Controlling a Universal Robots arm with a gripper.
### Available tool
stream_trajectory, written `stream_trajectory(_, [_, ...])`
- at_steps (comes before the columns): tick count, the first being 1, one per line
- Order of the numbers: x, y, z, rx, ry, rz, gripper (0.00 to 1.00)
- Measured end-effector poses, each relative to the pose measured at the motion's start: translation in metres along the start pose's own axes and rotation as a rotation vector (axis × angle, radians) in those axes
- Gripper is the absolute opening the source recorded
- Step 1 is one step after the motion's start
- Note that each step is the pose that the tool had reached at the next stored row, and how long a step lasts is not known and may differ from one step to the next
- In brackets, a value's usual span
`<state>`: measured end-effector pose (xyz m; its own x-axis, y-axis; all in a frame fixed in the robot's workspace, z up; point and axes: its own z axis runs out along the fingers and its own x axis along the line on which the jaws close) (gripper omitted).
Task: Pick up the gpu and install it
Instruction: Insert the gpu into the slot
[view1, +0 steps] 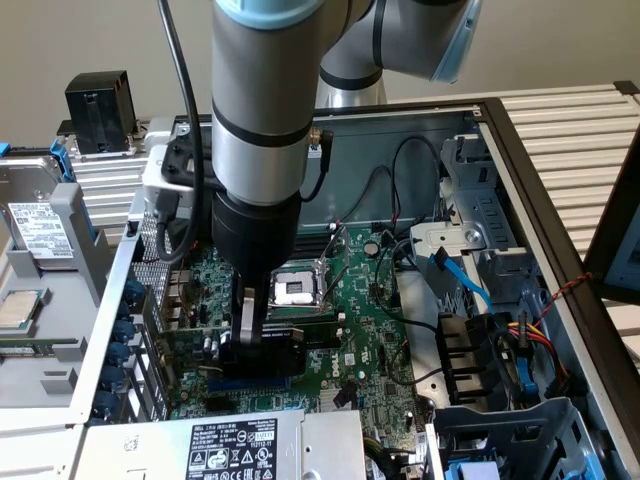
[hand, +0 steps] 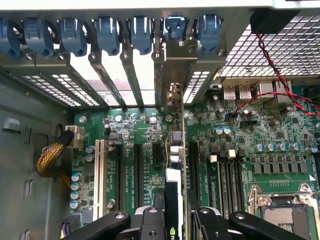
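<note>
Gripped on edge between the two black fingers (hand: 150, 222) of the one gripper (hand: 177, 225): one gpu (hand: 171, 195), upright over the expansion slots of the motherboard (hand: 235, 145), silver bracket (hand: 175, 65) towards a row of seven blue clips (hand: 107, 32) on the case wall (hand: 125, 10)

- The gpu (view1: 283, 350): a matt black plastic shroud is seen on a green lacquered board.
- The gripper (view1: 245, 350): its fingers (hand: 150, 222) are finished in matt black.
- The arm (view1: 260, 90), upper centre: smooth satin grey metal, capped with glossy pale-blue plastic.
- The motherboard (view1: 375, 300): glossy green.
- The case (view1: 420, 135): dull grey sheet metal.
- The slot clips (hand: 107, 32): smooth blue plastic.
</note>
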<state>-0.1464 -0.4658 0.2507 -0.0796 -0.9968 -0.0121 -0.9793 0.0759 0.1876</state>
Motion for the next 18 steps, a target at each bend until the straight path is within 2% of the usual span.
stream_trajectory(18, [-0.0006,0.0005,0.0004,0.0001,0.0032,-0.011,0.27])
